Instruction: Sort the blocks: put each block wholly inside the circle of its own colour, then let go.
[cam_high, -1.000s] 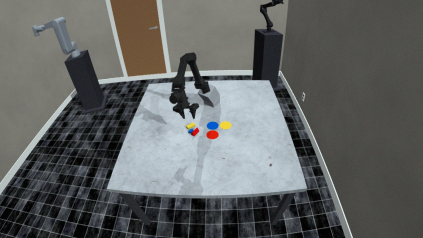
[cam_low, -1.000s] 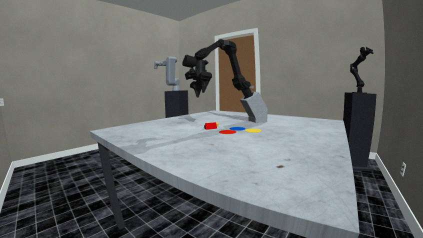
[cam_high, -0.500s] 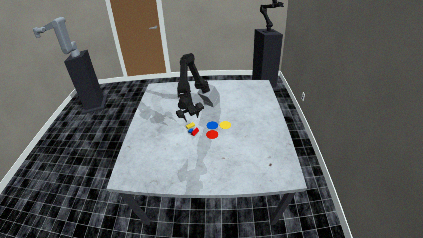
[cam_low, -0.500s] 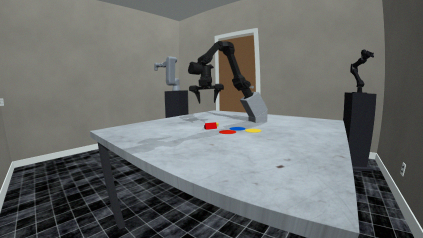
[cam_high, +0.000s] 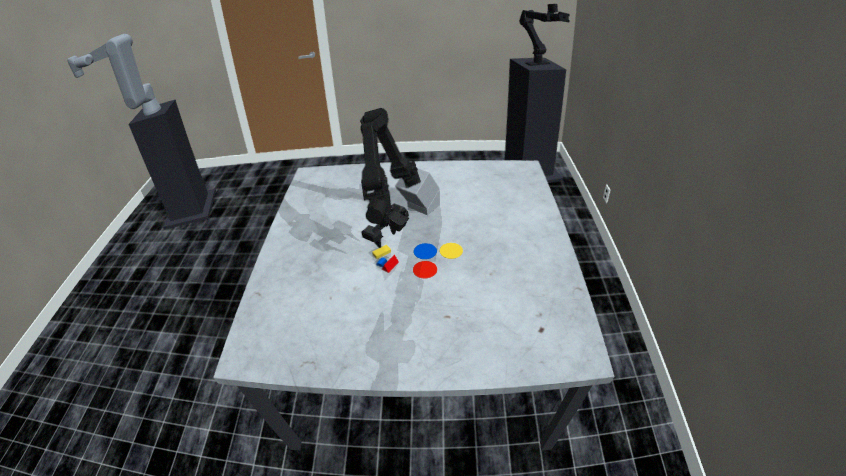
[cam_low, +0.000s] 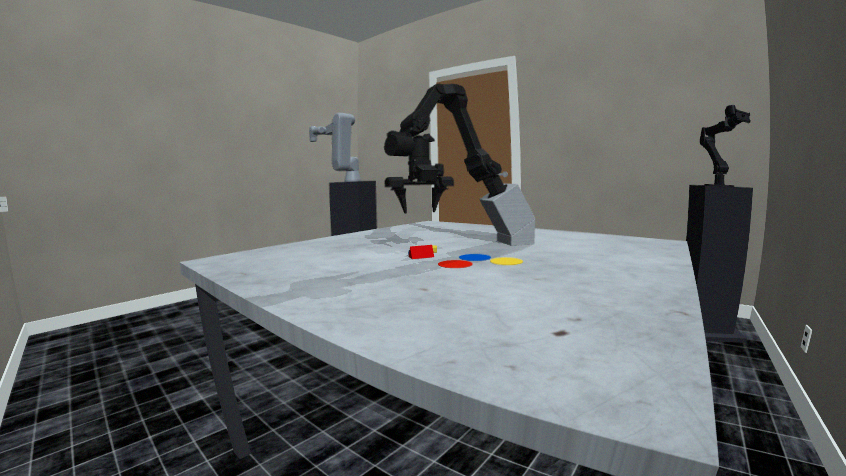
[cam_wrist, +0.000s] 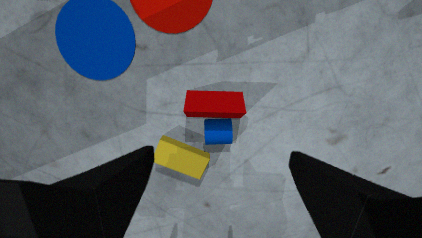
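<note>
Three blocks lie close together on the grey table (cam_high: 473, 325) (cam_low: 532, 331) (cam_wrist: 325, 75), left of the circles: a yellow block (cam_high: 380, 251) (cam_low: 434, 248) (cam_wrist: 181, 157), a small blue block (cam_high: 382, 261) (cam_wrist: 218, 131) and a red block (cam_high: 390, 264) (cam_low: 421, 252) (cam_wrist: 214, 103). None of them is in a circle. The blue circle (cam_high: 424, 251) (cam_low: 474, 257) (cam_wrist: 95, 38), the yellow circle (cam_high: 450, 250) (cam_low: 506, 261) and the red circle (cam_high: 424, 269) (cam_low: 454, 264) (cam_wrist: 172, 15) are flat and bare. My gripper (cam_high: 375, 236) (cam_low: 419, 207) (cam_wrist: 222, 155) is open and empty. It hangs well above the blocks, pointing down.
The arm's grey base block (cam_high: 421, 192) (cam_low: 509, 216) stands on the table behind the circles. Two dark pedestals (cam_high: 168, 159) (cam_high: 532, 106) with other arms stand on the floor beyond the table.
</note>
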